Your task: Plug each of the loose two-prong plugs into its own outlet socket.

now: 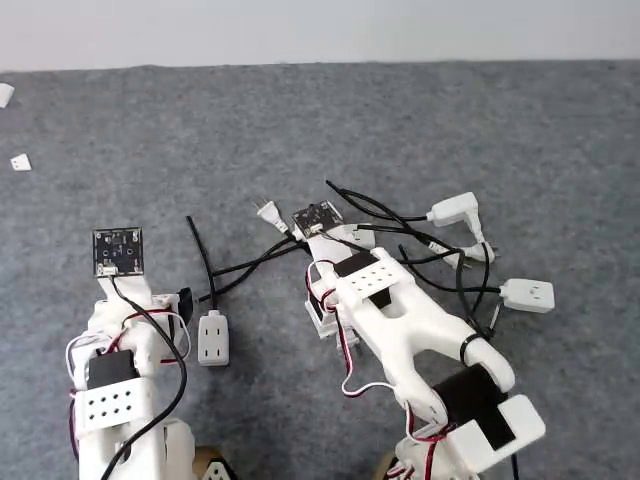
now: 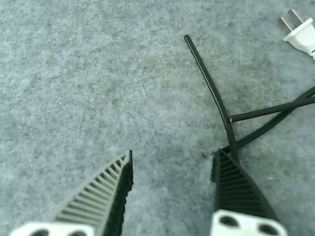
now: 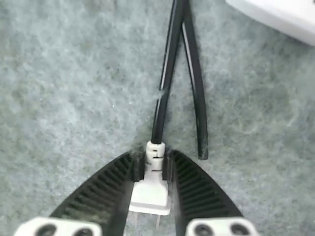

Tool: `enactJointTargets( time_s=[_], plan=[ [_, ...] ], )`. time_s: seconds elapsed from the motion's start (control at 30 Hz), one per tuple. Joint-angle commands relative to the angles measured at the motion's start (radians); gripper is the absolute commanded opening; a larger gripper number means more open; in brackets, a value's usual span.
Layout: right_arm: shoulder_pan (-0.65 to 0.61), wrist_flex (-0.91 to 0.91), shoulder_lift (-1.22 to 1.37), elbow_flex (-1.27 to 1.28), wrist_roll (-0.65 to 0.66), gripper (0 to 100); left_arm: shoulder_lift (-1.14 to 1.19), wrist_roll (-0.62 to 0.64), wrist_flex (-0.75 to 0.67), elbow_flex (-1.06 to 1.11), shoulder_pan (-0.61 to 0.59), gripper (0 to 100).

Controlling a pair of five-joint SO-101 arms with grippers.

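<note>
Your left arm [image 1: 125, 315] and right arm [image 1: 400, 315] are white plastic with black servo blocks [image 1: 470, 395] and loose red, white and black wires [image 1: 345, 360]; each carries a hole-dotted white plate [image 1: 112, 405] and a dark square circuit board [image 1: 118, 251]. Your left gripper [image 2: 173, 153] and right gripper [image 3: 151, 155] have black, ribbed, tapering fingers [image 2: 106, 194] on white mounts [image 2: 246, 223] with screw holes.

white plug [image 2: 301, 35]: cut by frame edge | white block [image 3: 275, 12]: mostly out of frame, kind unclear
</note>
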Motion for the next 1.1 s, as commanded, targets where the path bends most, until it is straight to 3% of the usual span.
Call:
enactJointTargets(
  time_s=[0.0,0.3,0.4,0.53,0.77,0.9,1.07],
  plan=[
    [0.008,0.007,0.002,-0.055,-0.011,6.3,-0.014,-0.002,0.005,-0.007,0.003,24],
    [0.016,0.019,-0.001,-0.054,0.02,0.9,-0.014,0.0,0.005,-0.007,0.005,24],
    [0.019,0.084,-0.033,-0.066,0.031,0.9,-0.008,0.069,0.005,-0.015,0.003,24],
    [0.016,0.15,-0.202,-0.034,0.04,0.8,-0.005,0.1,0.011,-0.028,0.003,24],
    [-0.024,0.18,-0.642,0.069,0.169,0.8,-0.005,0.101,0.011,-0.031,0.0,24],
    [-0.117,0.229,-0.831,0.038,0.258,0.8,-0.005,0.1,0.011,-0.035,-0.032,24],
    [-0.278,0.254,-0.863,-0.069,0.298,0.8,-0.005,0.051,0.041,-0.036,-0.031,23]
  ],
)
